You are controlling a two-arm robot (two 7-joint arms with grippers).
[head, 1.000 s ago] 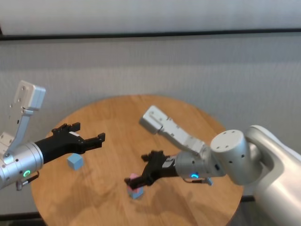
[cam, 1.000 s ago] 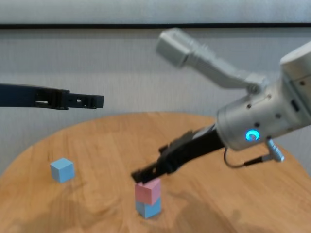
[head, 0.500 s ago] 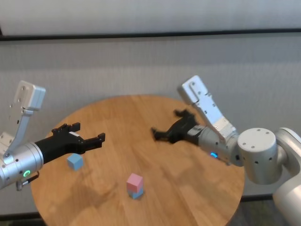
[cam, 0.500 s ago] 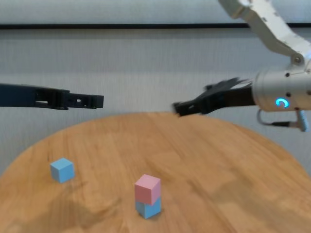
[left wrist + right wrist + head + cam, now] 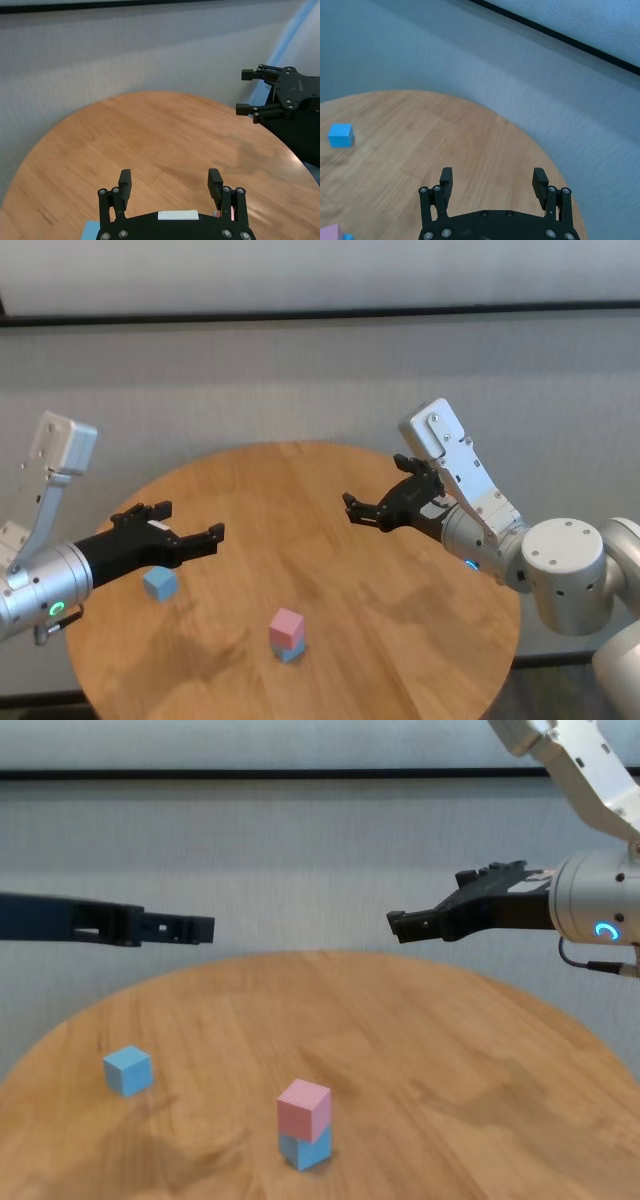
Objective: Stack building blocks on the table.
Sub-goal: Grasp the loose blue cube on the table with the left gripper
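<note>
Cubes are sitting on the table (image 5: 330, 490), three of them in all, small, plain and matte, equal in size: two light blue and one pink. The pink cube (image 5: 304, 1109) is resting squarely on top of a light blue cube (image 5: 306, 1150), making a two-high stack near the middle of the table, about midway across. The second light blue cube (image 5: 128, 1070) is lying alone toward the robot's left, well apart from the stack. The round top is showing a light brown wood grain.

Two grippers are hanging above the table, both spread wide and holding nothing. The left gripper (image 5: 190, 538) is hovering over the left side, above the lone blue cube. The right gripper (image 5: 372, 512) is hovering over the right side, well clear of the stack.
</note>
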